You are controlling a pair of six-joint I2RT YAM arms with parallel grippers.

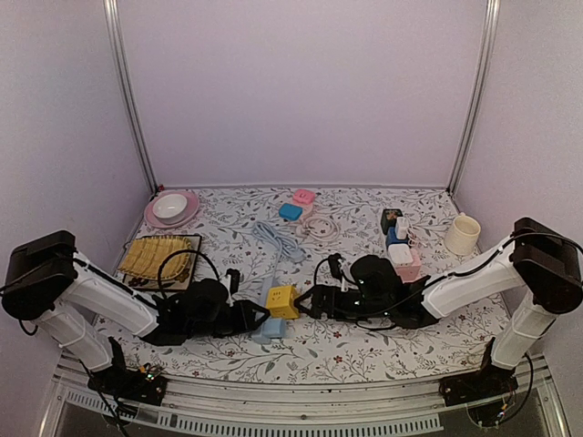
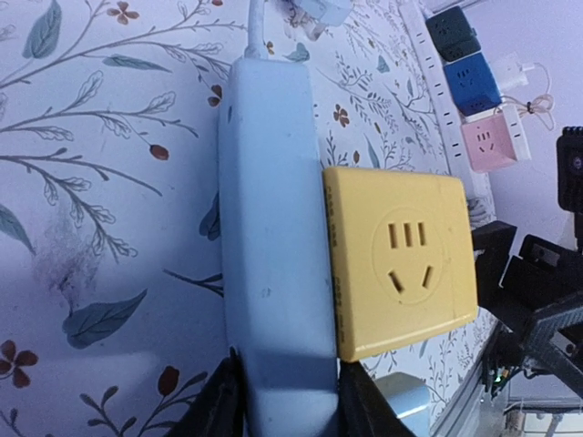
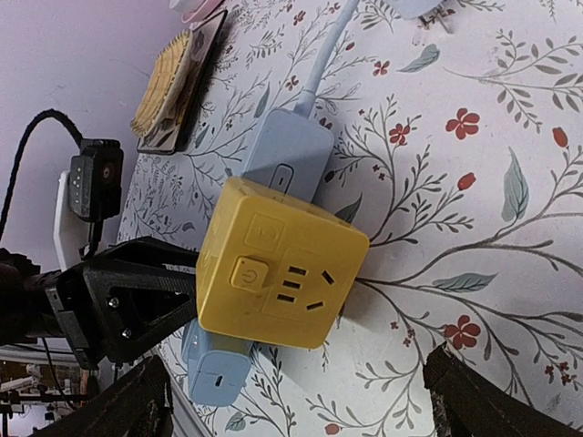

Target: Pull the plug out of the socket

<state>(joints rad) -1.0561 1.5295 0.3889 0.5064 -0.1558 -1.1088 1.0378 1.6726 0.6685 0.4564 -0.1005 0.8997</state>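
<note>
Seen from above, two robot arms are reaching toward each other across a table covered by a floral cloth. Near the front middle of the table, a yellow cube plug is sitting plugged into the right side of a light blue power strip, which is standing on its long edge on the cloth. The strip's pale cable is trailing away toward the back. The left gripper is coming in from the left at the strip's near end. Its dark fingers are pressing against both long sides of the strip in a narrow hold, just below the cube and not touching it. The right gripper is hovering just to the right of the cube with its fingers spread wide, holding nothing and touching nothing. The cube's faces are showing socket holes and a round button. At the back left, a white bowl is resting on a pink plate, with a woven yellow mat in front of them. At the right, a white strip is carrying green, blue and pink cubes, and a cream cup is standing beside it.
</note>
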